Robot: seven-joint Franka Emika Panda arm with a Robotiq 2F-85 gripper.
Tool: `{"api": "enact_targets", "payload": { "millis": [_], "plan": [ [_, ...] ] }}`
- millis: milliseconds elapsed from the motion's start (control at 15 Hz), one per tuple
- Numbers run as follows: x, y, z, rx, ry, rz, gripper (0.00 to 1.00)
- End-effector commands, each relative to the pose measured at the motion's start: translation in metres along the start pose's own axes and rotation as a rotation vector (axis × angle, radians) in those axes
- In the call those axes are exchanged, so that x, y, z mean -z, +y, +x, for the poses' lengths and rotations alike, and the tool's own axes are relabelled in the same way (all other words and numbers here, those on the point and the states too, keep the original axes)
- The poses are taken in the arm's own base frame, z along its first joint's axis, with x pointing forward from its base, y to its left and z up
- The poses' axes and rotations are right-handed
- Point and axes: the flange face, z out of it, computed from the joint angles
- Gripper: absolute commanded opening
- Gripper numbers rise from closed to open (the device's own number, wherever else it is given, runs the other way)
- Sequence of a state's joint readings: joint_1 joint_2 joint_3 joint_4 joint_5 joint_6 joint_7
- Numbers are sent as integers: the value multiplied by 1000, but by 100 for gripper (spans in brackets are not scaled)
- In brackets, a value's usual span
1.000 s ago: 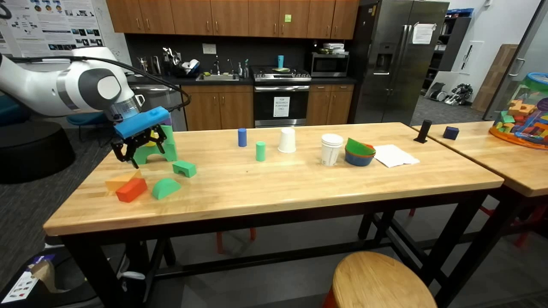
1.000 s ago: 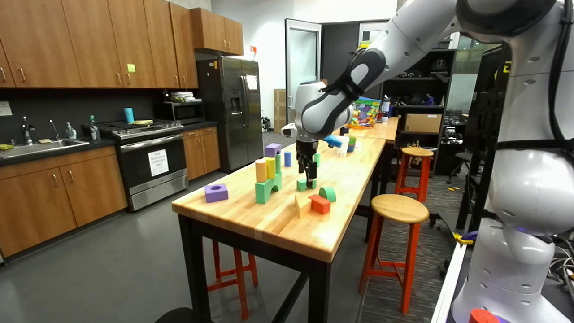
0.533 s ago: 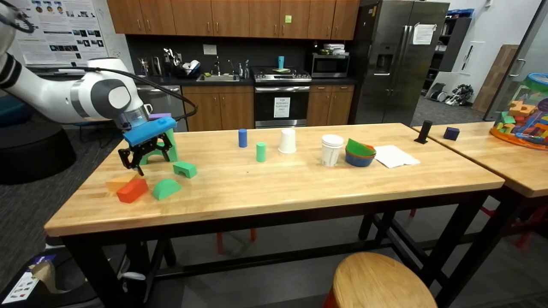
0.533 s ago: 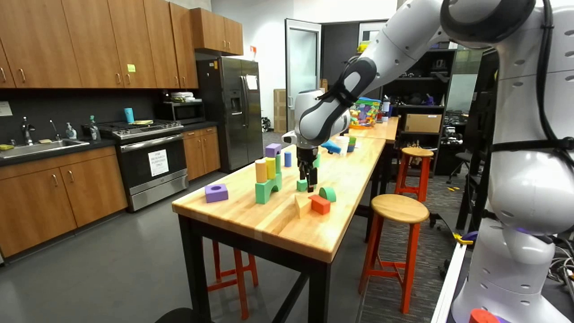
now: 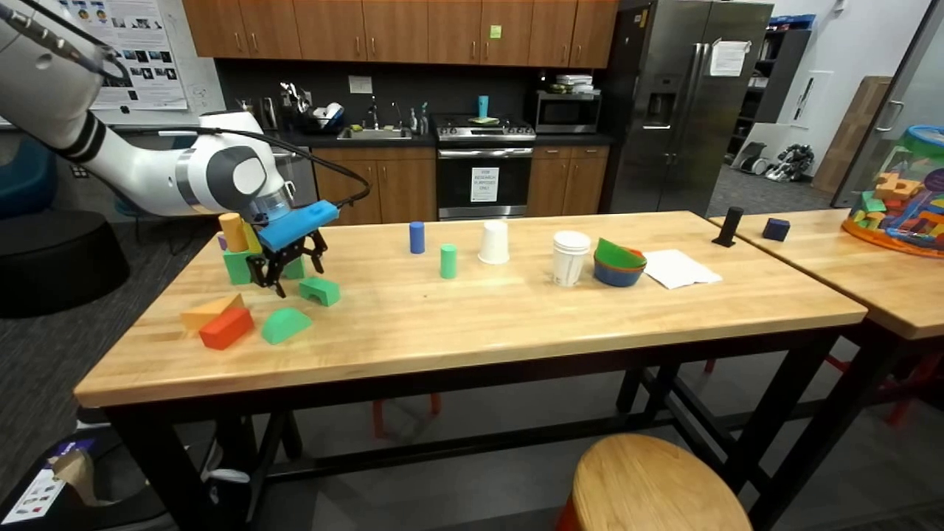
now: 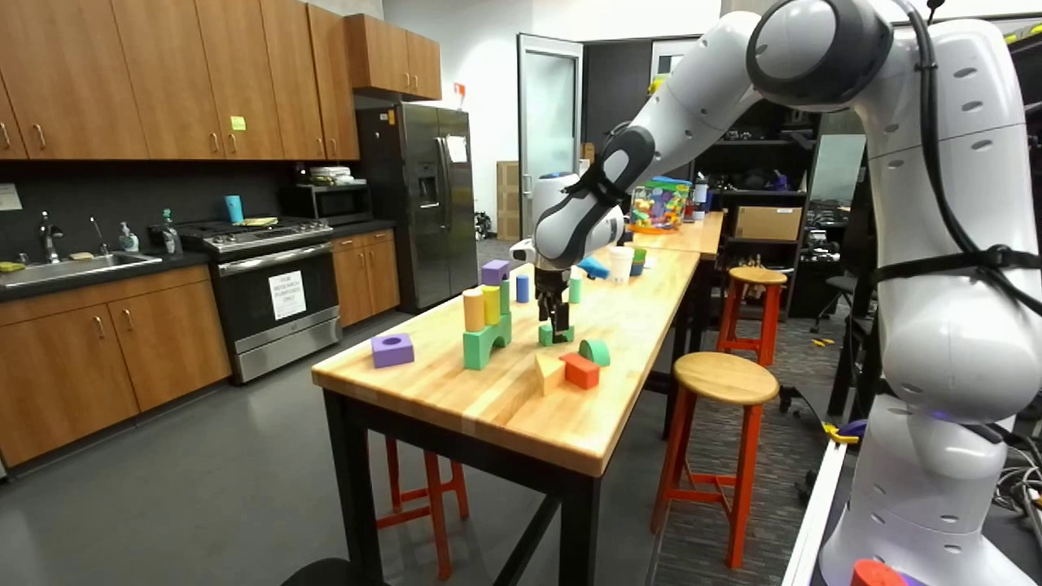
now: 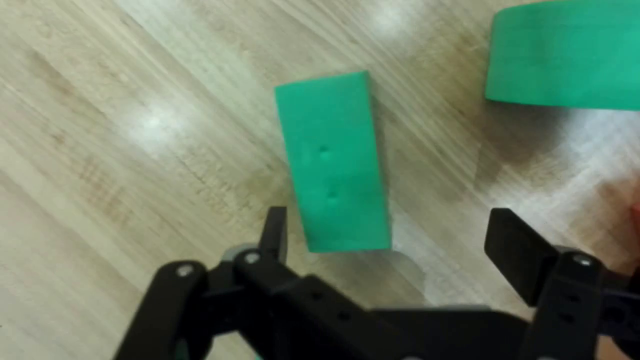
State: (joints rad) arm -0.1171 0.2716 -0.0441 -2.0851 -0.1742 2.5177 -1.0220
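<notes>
— So, reading the wrist view from the left, how does the gripper (image 7: pixel 395 237) stand?

— Spread wide, pinching nothing. The left finger (image 7: pixel 275 232) hangs just beside the long edge of the small green block (image 7: pixel 335 165), apart from it as far as I can tell.

— And the block itself?

— On the wooden tabletop (image 7: pixel 125 205), below the fingers. One end shows between the two tips, nearer the left one; the rest runs on beyond them. In an exterior view, its arched side (image 5: pixel 321 289) has a cut through the underside.

— How would you expect it to handle?

— Lightly. The small dents in its top hint at foam, so I'd guess it gives a little under pressure, marks rather than breaks, and doesn't slip readily. The risk is that one finger nudges it alone and it skids.

— Where should the pads go?

— Across its narrow width, about halfway along, flat on both long sides and above the arch. Held end to end, the legs might bend inward.

— And further right?

— The right finger (image 7: pixel 520 255) stands well off the block, leaving a wider gap than on the left, so centring would help. Beyond its tip and outward sits the green half-round block (image 7: pixel 565 55). Just outside that finger, a red block (image 5: pixel 226 328), plainer in an exterior view, barely peeks in at the edge.
</notes>
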Motion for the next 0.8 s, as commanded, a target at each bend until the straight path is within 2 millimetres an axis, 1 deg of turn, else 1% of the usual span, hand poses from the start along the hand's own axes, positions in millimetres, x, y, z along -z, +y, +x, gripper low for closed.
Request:
{"api": "enact_targets", "payload": {
  "millis": [0, 267, 400, 600, 733],
  "plan": [
    [8, 22, 1, 27, 19, -44, 100],
    [8, 35, 3, 38, 31, -58, 100],
    [-1, 38, 2, 51, 75, 25, 100],
    [-13, 44, -7, 32, 121, 138, 100],
    [-18, 50, -17, 20, 135, 184, 100]
  ]
}}
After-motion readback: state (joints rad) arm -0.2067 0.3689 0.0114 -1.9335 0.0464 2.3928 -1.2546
